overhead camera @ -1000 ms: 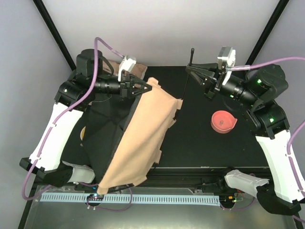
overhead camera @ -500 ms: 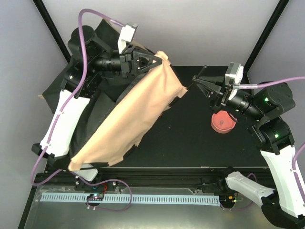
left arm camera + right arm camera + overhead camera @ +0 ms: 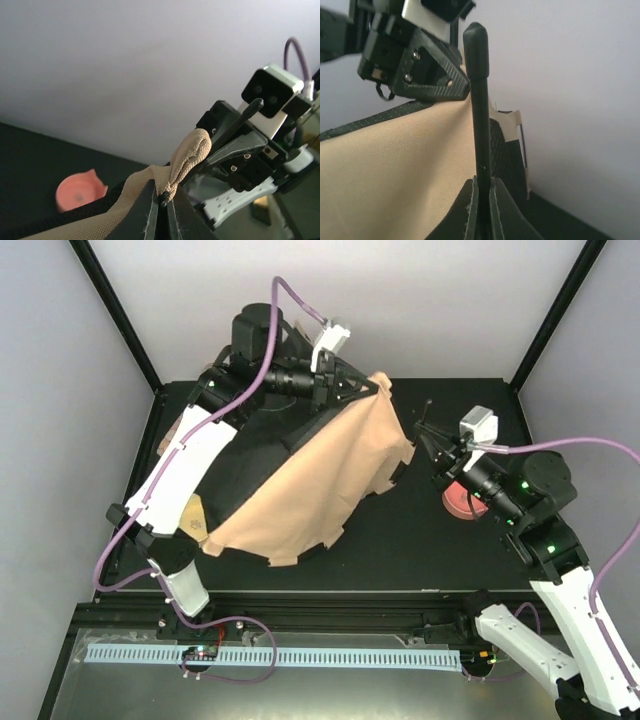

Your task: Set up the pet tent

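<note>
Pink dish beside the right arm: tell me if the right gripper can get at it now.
Reach, likely yes; grasp, not yet. The pink dish lies close by the right gripper, clear of the pet tent, but that gripper is shut on a black pole.

Top external: high above, behind arm bases, looks steeply down; whole black table (image 3: 420, 550) in view.
Left wrist: close behind left gripper (image 3: 161, 197), faces right, slightly down; shows tan canvas pet tent (image 3: 192, 147) corner, right gripper (image 3: 227, 150), pink round dish (image 3: 77, 192).
Right wrist: equally close, faces left, upward; shows thin black pole (image 3: 479, 100), left gripper.
Both wrist views share raised tent corner, grey wall (image 3: 125, 60).
</note>
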`<state>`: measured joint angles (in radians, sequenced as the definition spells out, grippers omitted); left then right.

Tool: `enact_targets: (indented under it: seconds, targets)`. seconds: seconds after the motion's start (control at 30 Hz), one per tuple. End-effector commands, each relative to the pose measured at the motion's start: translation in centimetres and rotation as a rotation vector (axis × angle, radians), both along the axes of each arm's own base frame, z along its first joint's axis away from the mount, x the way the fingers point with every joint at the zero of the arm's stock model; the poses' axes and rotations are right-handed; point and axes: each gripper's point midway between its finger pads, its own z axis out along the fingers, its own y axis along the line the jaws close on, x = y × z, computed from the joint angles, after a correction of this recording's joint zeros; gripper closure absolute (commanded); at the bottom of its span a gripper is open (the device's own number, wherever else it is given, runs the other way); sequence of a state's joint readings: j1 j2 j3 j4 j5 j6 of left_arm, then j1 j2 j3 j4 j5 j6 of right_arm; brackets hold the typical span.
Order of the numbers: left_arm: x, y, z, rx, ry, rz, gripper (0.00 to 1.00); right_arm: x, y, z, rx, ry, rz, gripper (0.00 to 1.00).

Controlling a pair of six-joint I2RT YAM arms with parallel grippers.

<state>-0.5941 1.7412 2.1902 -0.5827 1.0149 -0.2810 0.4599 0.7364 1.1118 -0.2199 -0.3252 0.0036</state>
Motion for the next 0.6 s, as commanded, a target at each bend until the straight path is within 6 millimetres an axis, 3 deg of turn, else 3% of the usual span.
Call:
enact_targets:
  seconds: [0.0, 0.13, 0.27, 0.57]
  targets:
    - [-1.7, 0.6, -0.5, 0.089, -0.277, 0.038, 0.98, -0.4, 2.2, -6.6, -0.095, 0.205, 0.129, 0.99]
    - [-2.2, 1.8, -4.1, 0.221, -0.280, 0.047, 0.98, -2.5, 4.4, -10.3, -0.152, 0.387, 0.325, 0.99]
    - [-4.1, 2.7, -5.4, 0.234, -0.307, 0.001, 0.98, -3.8, 5.7, -13.1, -0.244, 0.528, 0.408, 0.99]
    - [-7.0, 3.6, -6.0, 0.174, -0.366, -0.086, 0.98, -4.2, 6.4, -14.7, -0.271, 0.659, 0.448, 0.99]
